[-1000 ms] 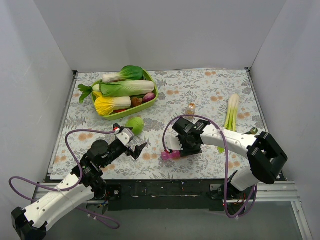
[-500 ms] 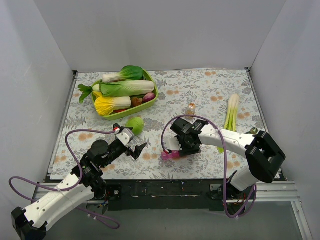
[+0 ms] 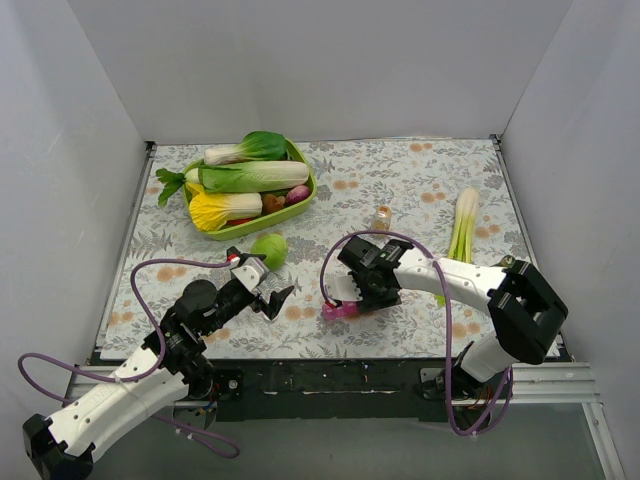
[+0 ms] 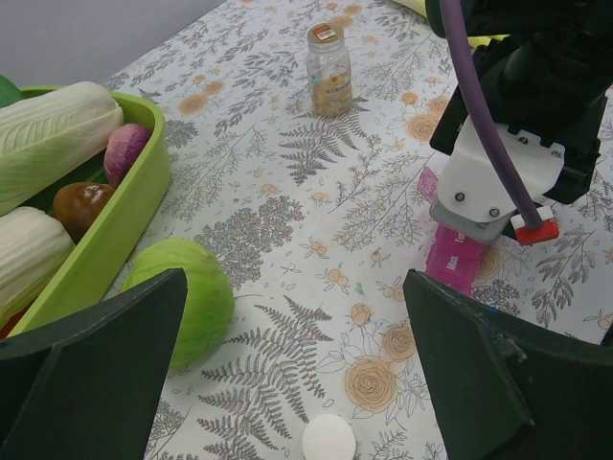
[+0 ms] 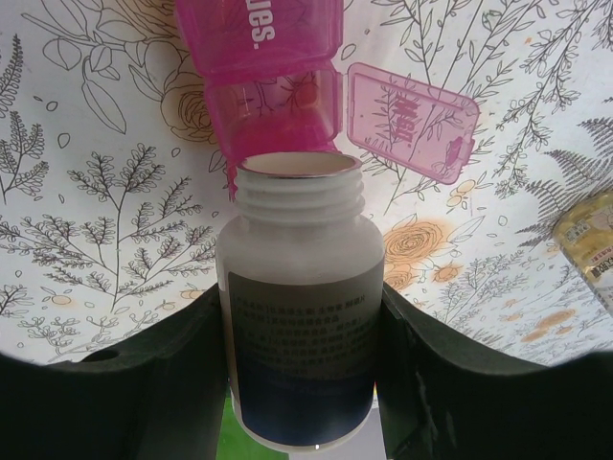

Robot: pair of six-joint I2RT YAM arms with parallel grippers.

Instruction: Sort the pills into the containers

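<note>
The pink translucent pill organiser (image 3: 338,311) lies on the floral cloth near the front edge. In the right wrist view the organiser (image 5: 259,57) has one lid (image 5: 412,120) flipped open. My right gripper (image 5: 299,316) is shut on a white pill bottle (image 5: 299,249) with a dark label. The bottle has no cap, and its open mouth sits right at the organiser's open end compartment. No pills show. My left gripper (image 4: 297,374) is open and empty, high over the cloth to the left of the organiser (image 4: 458,257). A white round cap (image 4: 329,439) lies below it.
A green ball-shaped vegetable (image 4: 187,297) lies just behind the left gripper. A small clear jar (image 3: 381,217) stands behind the right gripper. A green tray (image 3: 305,195) of vegetables sits at the back left. A leek (image 3: 463,225) lies at the right.
My right gripper with the bottle has shifted slightly left over the organiser. The left arm has not moved.
</note>
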